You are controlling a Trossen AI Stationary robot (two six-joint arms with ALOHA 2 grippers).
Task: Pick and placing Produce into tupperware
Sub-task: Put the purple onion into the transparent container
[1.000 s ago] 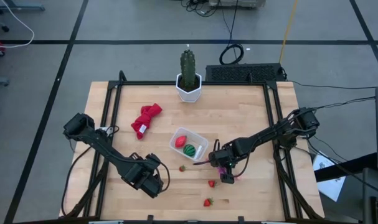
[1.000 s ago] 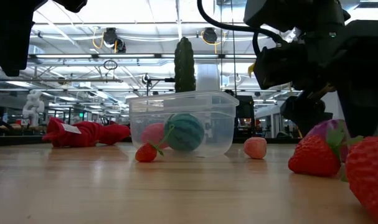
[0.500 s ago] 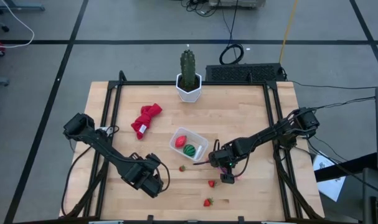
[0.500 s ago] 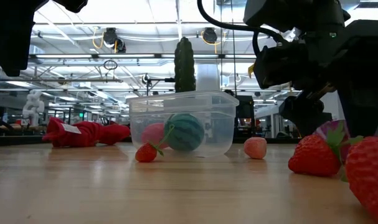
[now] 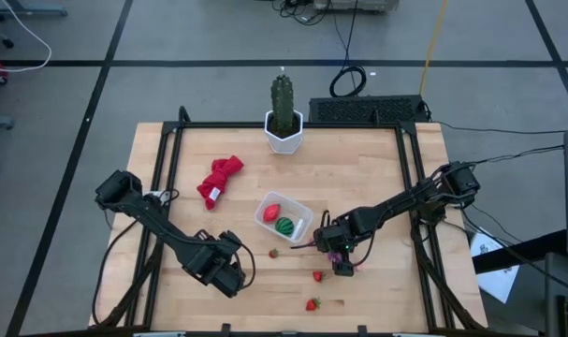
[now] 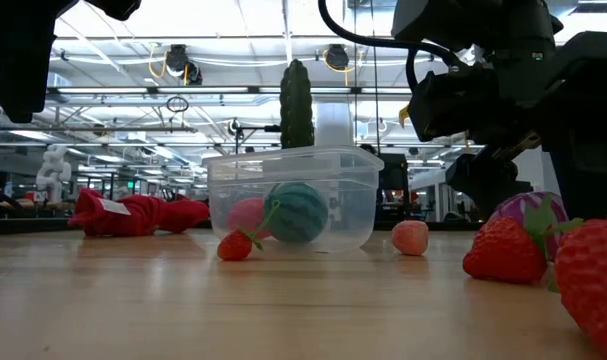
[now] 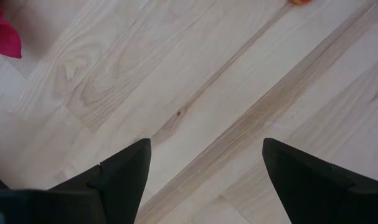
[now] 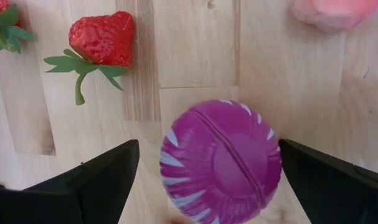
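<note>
The clear tupperware [image 5: 284,217] stands mid-table and holds a red oval [image 5: 272,212] and a green striped ball [image 5: 284,226]. My right gripper [image 5: 338,260] is open just right of it, pointing down. In the right wrist view its fingers stand on either side of the purple ball [image 8: 220,160], which rests on the wood. A strawberry [image 8: 101,38] and a pink bit [image 8: 332,12] lie beyond the ball. One more strawberry lies nearer the front edge. My left gripper [image 5: 235,279] is open over bare wood at the front left.
A red cloth [image 5: 219,178] lies left of the tub. A cactus in a white pot [image 5: 284,117] stands at the far edge. Another strawberry [image 5: 273,253] sits just in front of the tub. Black frame rails [image 5: 167,168] run along both table sides.
My right gripper has shifted slightly about the purple ball. More of the ball now shows beside it in the low view. The left arm and the other produce have kept still.
</note>
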